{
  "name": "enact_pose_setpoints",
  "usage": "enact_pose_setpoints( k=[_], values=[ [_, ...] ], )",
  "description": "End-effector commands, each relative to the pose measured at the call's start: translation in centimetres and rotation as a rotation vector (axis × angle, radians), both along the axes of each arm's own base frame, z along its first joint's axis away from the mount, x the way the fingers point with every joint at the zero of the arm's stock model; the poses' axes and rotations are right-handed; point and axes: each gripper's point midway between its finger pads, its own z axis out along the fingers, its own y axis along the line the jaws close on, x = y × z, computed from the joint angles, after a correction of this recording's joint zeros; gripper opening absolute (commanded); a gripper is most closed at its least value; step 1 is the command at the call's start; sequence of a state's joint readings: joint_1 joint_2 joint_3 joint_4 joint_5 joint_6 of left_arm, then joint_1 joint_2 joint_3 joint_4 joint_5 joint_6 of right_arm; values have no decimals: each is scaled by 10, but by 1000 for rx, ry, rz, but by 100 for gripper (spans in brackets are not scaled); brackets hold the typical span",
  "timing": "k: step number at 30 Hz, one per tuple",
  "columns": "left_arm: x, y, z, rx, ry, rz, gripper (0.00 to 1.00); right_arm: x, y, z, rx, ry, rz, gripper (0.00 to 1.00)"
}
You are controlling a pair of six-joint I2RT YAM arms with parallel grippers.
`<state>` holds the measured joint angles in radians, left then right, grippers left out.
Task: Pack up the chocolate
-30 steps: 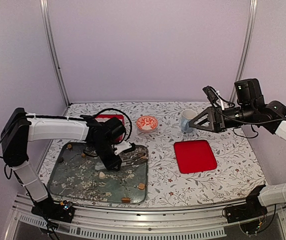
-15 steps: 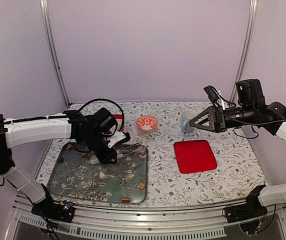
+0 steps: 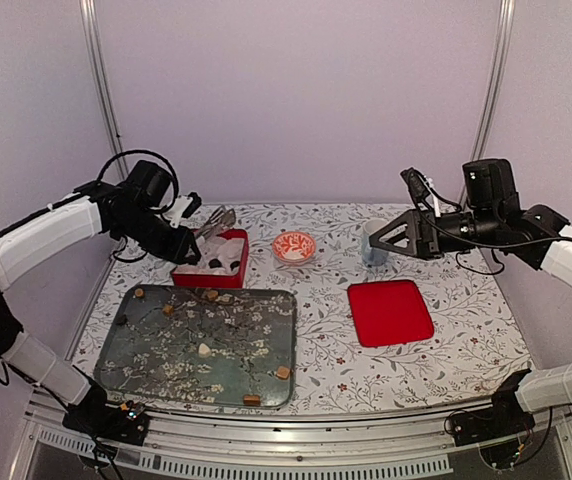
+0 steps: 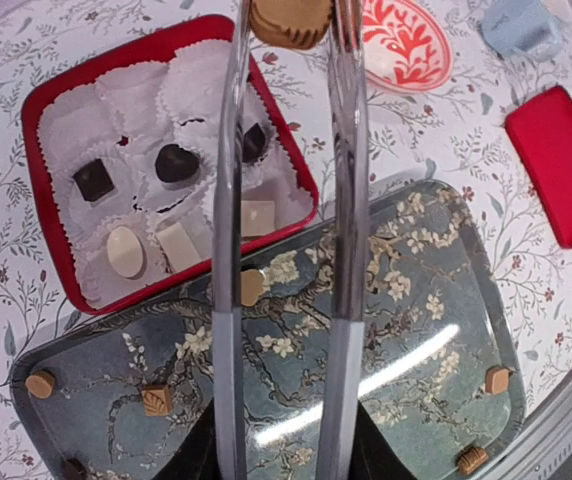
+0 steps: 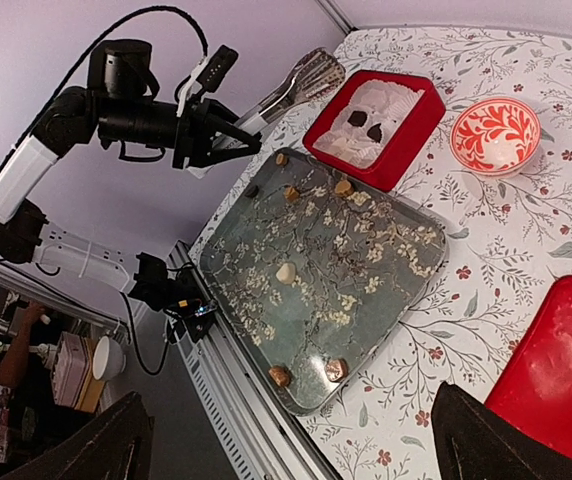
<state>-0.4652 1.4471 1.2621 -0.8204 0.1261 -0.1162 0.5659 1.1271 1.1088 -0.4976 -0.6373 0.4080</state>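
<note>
**Q:** What is the state of the left claw?

**A:** The left claw [image 3: 184,236] is clamped on the handle end of the tongs [image 4: 231,300]. The two tong arms run forward almost parallel. Their tips pinch one caramel piece [image 4: 288,22].

**Q:** Where is that piece relative to the claw?

**A:** It sits at the far end of the tongs, well ahead of the claw and clear of its fingers. In the left wrist view it appears just past the far rim of the box [image 4: 41,130], on the side towards the bowl [image 4: 406,40]. In the top view the tong tips hang over the far edge of the box. The piece itself is too small to make out there.

**Q:** Where is the rest of the chocolate [image 4: 176,162]?

**A:** It lies in two groups.
- Six pieces sit in white paper cups inside the box: three dark and three pale.
- Several more lie scattered on the tray [image 3: 236,330], which is just beside the near side of the box. Most of these are caramel brown and lie near the rim. One pale piece is near the middle.

**Q:** What is the state of the right claw?

**A:** The fingers of the right claw [image 5: 286,430] are wide apart and hold nothing. The claw hangs above the right side of the table, near the mug [image 3: 374,242] and beyond the lid [image 3: 390,312]. It is well apart from all the chocolate.
</note>
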Motion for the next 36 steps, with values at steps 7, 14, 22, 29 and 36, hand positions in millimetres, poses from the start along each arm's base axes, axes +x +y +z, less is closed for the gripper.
enact_pose_setpoints(
  k=[7,14,22,29,36],
  values=[
    [47,21,-35,-70,124,148,25,8,1,-18,9,-11,-15,99],
    [66,12,-54,-86,173,154,25,10,1,-22,9,5,-26,99],
    [75,0,-69,-124,222,139,28,11,0,-23,11,15,-31,99],
    [81,-1,-79,-117,229,139,29,13,1,-23,17,20,-31,99],
    [90,-1,-83,-122,230,138,32,16,3,-21,22,20,-32,99]
  ],
)
